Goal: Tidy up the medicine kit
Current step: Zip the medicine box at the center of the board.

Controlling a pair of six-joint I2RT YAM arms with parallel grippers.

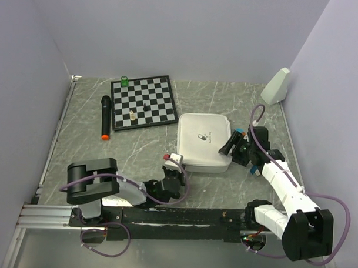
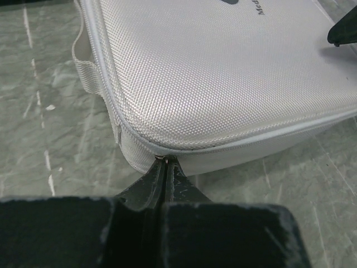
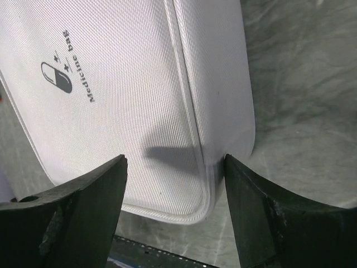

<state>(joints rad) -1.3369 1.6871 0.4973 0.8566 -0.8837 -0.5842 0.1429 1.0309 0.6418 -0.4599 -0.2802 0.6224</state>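
Observation:
The medicine kit [image 1: 202,140] is a white square soft case with a pill logo, lying shut in the middle of the table. My left gripper [image 1: 178,164] is at its near left corner. In the left wrist view the jaws [image 2: 166,160] are shut, their tips right at the zip line of the case [image 2: 223,72], pinching a small metal bit that looks like the zip pull. My right gripper [image 1: 228,145] is open at the case's near right corner. In the right wrist view [image 3: 174,159] one finger is over the lid [image 3: 128,111] and the other is beside the side wall.
A black-and-white chessboard [image 1: 143,101] with a few pieces lies at the back left, a green piece [image 1: 124,81] at its far corner. A black microphone with an orange end [image 1: 105,117] lies left of it. A white object [image 1: 276,85] leans in the back right corner. Walls enclose three sides.

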